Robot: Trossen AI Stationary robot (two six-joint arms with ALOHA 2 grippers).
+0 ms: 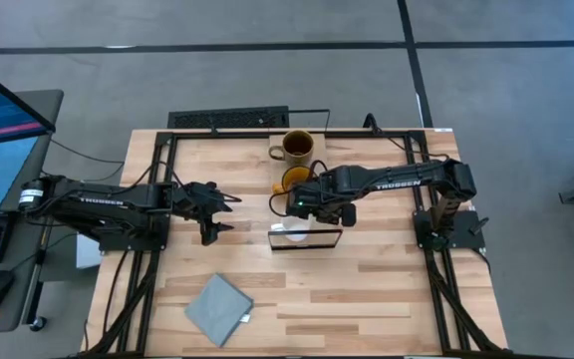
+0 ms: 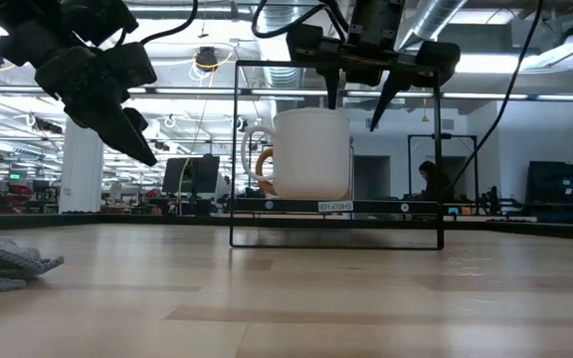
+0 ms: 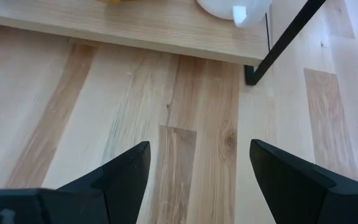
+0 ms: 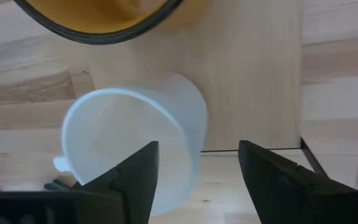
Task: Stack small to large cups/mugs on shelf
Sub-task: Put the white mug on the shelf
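The white mug (image 4: 135,137) stands upright on the light-wood shelf (image 4: 247,74) at its wire-frame end (image 2: 436,149); it also shows in the low view (image 2: 311,154). The yellow mug (image 1: 293,180) stands behind it on the shelf, and the brown mug (image 1: 297,147) stands at the shelf's far end. My right gripper (image 4: 197,174) is open just above the white mug's rim, one finger over its hollow and one outside its wall. My left gripper (image 1: 217,211) is open and empty, in the air to the left of the shelf.
A grey-blue cloth (image 1: 217,309) lies near the table's front left. A black keyboard (image 1: 229,120) lies at the far edge. The black frame rails (image 1: 157,199) run along both sides of the table. Bare tabletop (image 3: 166,124) lies between my left gripper and the shelf.
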